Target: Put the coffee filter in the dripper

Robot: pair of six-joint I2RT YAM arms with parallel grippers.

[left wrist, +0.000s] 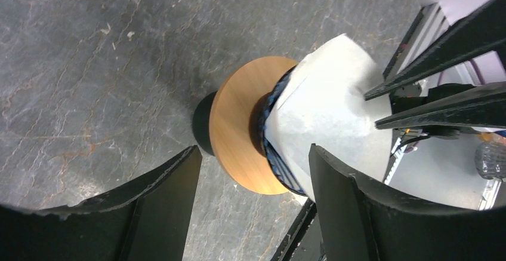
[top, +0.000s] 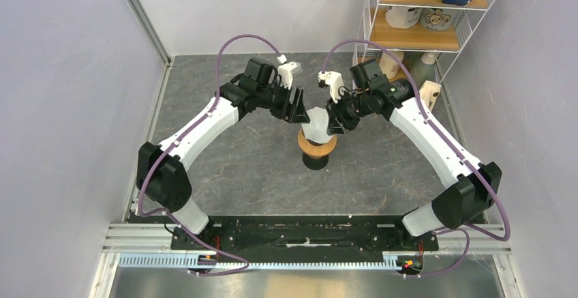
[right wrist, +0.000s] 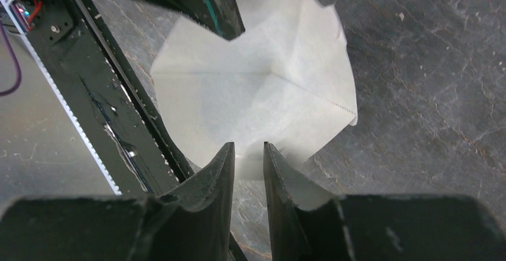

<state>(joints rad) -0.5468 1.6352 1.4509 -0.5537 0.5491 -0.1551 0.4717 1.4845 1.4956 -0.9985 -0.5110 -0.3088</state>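
The white paper coffee filter (top: 315, 125) sits point-down in the dark-blue ribbed dripper (left wrist: 272, 157), of which only a strip of rim shows under the paper. The dripper stands on a flat orange ring (left wrist: 238, 131) over a dark vessel (left wrist: 203, 127). My left gripper (top: 294, 107) is open just left of the filter; in the left wrist view (left wrist: 253, 150) its jaws straddle the ring and dripper without touching. My right gripper (right wrist: 249, 146) is at the filter's (right wrist: 262, 88) right rim, its jaws a narrow gap apart with the paper's edge at their tips.
A wire shelf (top: 422, 35) with bags and jars stands at the back right, with bottles and a wooden piece (top: 429, 95) at its foot. Grey walls close both sides. A metal rail (top: 272, 260) runs along the near edge.
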